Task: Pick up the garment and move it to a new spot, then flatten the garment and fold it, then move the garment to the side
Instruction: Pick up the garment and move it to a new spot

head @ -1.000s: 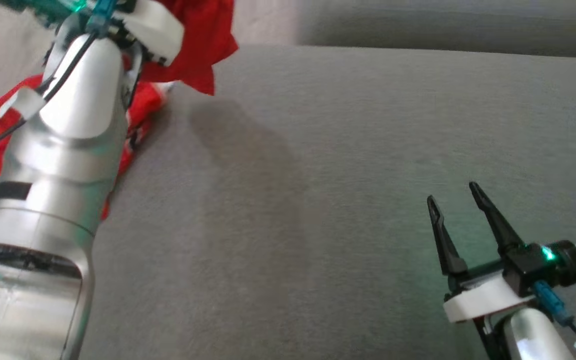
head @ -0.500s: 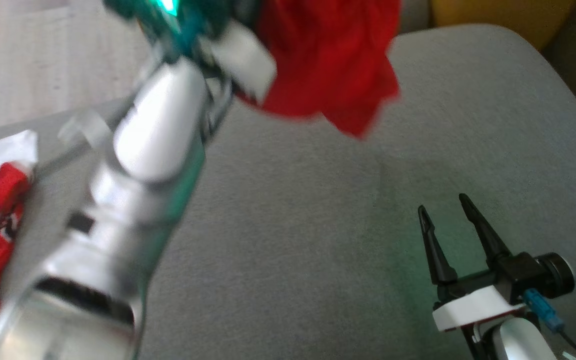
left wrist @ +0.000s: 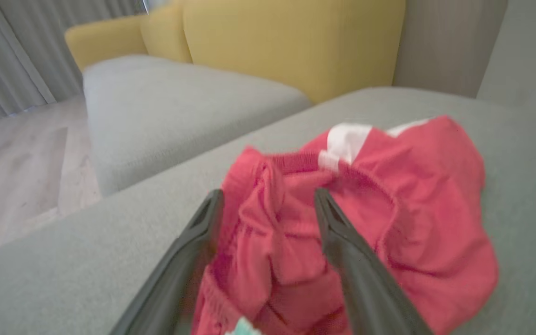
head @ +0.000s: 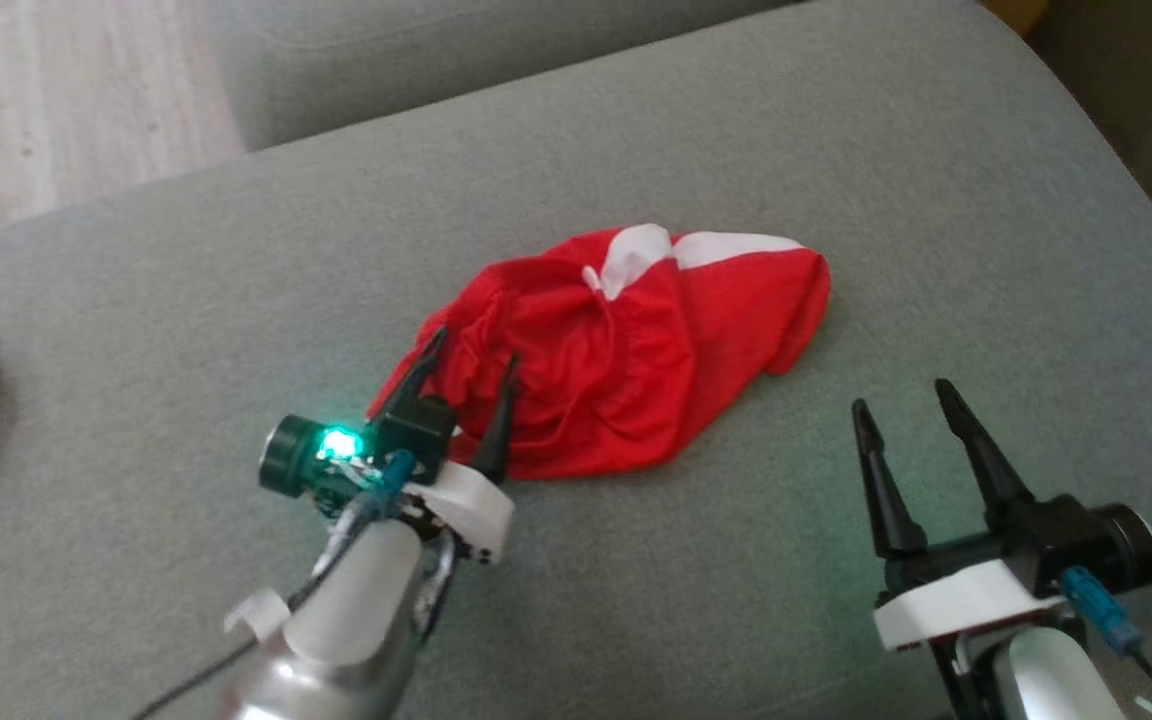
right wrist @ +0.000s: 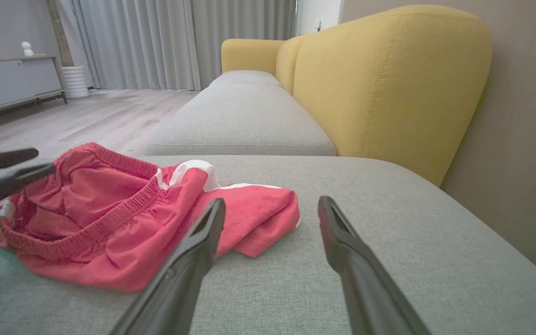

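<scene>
Since a second ago the garment [head: 626,350] has come down out of the air and the left gripper [head: 474,348] has let go of it. We now see it lying crumpled near the middle of the grey cushion [head: 886,150]. The left gripper's fingers stand spread astride the cloth's edge toward the cushion's front left, pinching nothing. The right gripper [head: 902,395] hovers spread and empty over the cushion's front right, just clear of the cloth. We judge the garment light, limp and quick to bunch; the gathered waistband [right wrist: 123,204] or the hem corners look the surest holds for flattening
</scene>
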Controlling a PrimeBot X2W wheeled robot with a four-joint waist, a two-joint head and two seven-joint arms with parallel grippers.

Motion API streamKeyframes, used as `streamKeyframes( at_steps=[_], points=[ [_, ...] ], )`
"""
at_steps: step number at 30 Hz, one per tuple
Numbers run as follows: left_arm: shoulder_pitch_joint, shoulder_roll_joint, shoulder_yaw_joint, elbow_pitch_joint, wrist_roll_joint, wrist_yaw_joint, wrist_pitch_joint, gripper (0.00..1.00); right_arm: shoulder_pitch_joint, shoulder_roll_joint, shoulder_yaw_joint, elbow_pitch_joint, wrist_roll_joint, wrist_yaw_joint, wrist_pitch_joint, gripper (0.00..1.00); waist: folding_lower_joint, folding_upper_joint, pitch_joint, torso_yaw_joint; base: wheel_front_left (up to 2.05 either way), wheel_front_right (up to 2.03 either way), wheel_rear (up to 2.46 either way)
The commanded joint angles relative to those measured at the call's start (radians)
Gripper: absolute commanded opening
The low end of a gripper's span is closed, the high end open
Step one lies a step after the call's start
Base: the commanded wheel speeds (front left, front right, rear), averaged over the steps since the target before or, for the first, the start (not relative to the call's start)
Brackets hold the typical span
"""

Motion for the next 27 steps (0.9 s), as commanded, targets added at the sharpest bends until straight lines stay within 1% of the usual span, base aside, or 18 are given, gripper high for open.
streamKeyframes(
  at_steps=[1,4,7,13,15,20,27],
  points=[
    [0.017,0.017,0.034,-0.105,-0.006,0.035,-0.012,1.0,-0.001,-0.001,0.008,-0.022,0.008,0.005,-0.011,1.0,-0.0001,0.0,-0.036,0.035,0.0,0.0,0.0],
    [0.122,0.017,0.054,-0.262,0.009,0.095,-0.012,1.0,0.017,-0.003,-0.003,-0.018,0.014,0.005,-0.011,1.0,-0.0001,0.0,-0.079,0.07,0.0,0.0,0.0],
    [0.229,0.017,0.09,-0.397,0.022,0.139,-0.012,1.0,0.031,-0.005,-0.008,-0.023,0.016,0.005,-0.011,1.0,-0.0001,0.0,-0.112,0.105,0.0,0.0,0.0],
    [0.424,0.017,0.166,-0.605,0.064,0.179,-0.012,1.0,0.053,-0.006,-0.017,-0.033,0.018,0.005,-0.011,1.0,-0.0001,0.0,-0.169,0.155,0.0,0.0,0.0],
    [0.481,0.017,0.191,-0.659,0.074,0.185,-0.012,1.0,0.065,-0.006,-0.022,-0.033,0.021,0.005,-0.011,1.0,-0.0001,0.0,-0.187,0.166,0.0,0.0,0.0],
    [0.601,0.018,0.228,-0.75,0.097,0.179,-0.012,1.0,0.102,-0.005,-0.045,-0.034,0.032,0.005,-0.011,1.0,-0.0001,0.0,-0.217,0.189,0.0,0.0,0.0],
    [0.679,0.017,0.27,-0.778,0.106,0.173,-0.013,1.0,0.135,0.0,-0.049,-0.039,0.036,0.005,-0.011,1.0,-0.0001,0.0,-0.237,0.205,0.0,0.0,0.0]
  ],
)
